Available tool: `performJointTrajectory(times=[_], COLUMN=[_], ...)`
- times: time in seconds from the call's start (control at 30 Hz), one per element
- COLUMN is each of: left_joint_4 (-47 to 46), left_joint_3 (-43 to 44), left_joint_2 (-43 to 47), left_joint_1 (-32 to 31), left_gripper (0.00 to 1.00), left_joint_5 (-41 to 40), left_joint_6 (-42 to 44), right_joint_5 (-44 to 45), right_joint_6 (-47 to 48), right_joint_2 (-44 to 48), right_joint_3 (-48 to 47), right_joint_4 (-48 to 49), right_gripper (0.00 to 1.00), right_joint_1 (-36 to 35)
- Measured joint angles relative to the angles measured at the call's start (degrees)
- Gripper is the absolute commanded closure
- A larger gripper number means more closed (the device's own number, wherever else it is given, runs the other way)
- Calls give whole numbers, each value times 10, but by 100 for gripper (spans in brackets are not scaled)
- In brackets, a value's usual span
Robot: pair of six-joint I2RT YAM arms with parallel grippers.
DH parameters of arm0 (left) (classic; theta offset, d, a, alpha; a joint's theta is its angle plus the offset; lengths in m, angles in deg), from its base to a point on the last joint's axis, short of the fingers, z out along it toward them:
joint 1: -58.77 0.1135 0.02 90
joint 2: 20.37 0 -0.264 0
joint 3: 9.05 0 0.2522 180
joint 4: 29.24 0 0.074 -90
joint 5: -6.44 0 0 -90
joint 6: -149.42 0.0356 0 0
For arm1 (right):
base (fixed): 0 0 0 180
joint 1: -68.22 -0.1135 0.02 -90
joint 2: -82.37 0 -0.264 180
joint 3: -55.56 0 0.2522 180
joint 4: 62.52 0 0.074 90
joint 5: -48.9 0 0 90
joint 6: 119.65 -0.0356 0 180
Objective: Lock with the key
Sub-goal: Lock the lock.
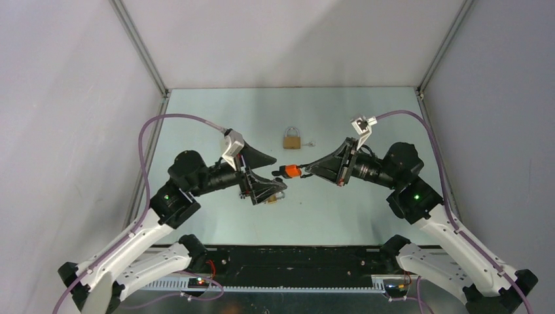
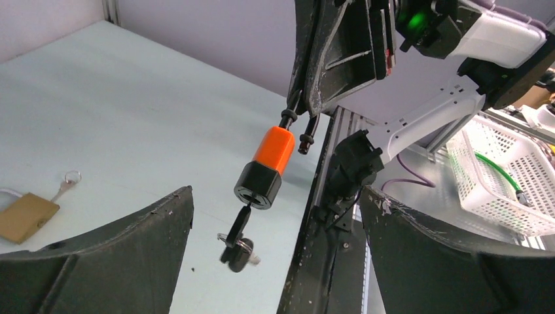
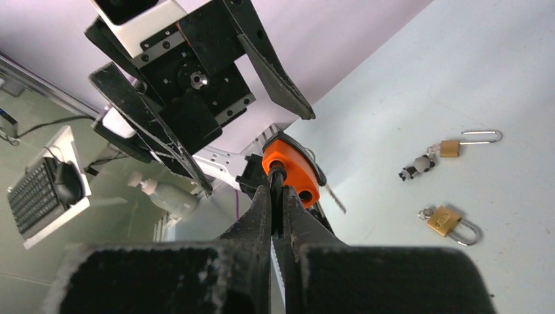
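Between the left gripper's [image 1: 280,174] fingers, which are spread wide and touch nothing, the key [image 2: 241,226] is seen hanging by its blade from the black base of the orange lock [image 2: 268,163]. A ring dangles at its bow. The key is judged small, stiff and flat. It is best taken by the flat faces of the bow, below the lock's base, with the loose ring kept clear of the pads.

The lock is held in the air, just off the right gripper's [image 3: 275,190] fingertips. Those fingers are pressed together on its thin shackle [image 2: 288,118]. The body is judged rigid, light and smooth. Because it is held only by that thin rod, it may swing or twist when the key is turned, so a gentle, square pull is called for. Whether the shackle is seated cannot be told.

Beyond both pairs of fingers, the pale, smooth table [image 1: 366,118] is seen, with a brass padlock [image 1: 292,139] lying flat on it. A second brass one [image 1: 275,197] is partly hidden under the left fingers. The table is closed in by plain grey walls [image 1: 288,39] on three sides. Little room is left between the two grippers.
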Motion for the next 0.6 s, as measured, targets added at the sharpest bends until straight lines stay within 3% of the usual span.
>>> performJointTrajectory(times=[0.17,0.33,0.6], left_joint_4=[-43,-80,-159], left_joint_3=[0,0,-20], left_joint_2=[-12,-32,-30], left_joint_1=[-14,-36,-40], left_gripper=[1,24,46], left_joint_5=[-2,-5,-25], left_joint_6=[1,7,-22], right_joint_5=[6,30,59], right_joint_6=[-45,-78,-110], right_joint_2=[5,6,8], right_joint_3=[0,0,0], right_joint_4=[32,58,74], right_gripper=[100,100,100], right_joint_1=[0,-13,-34])
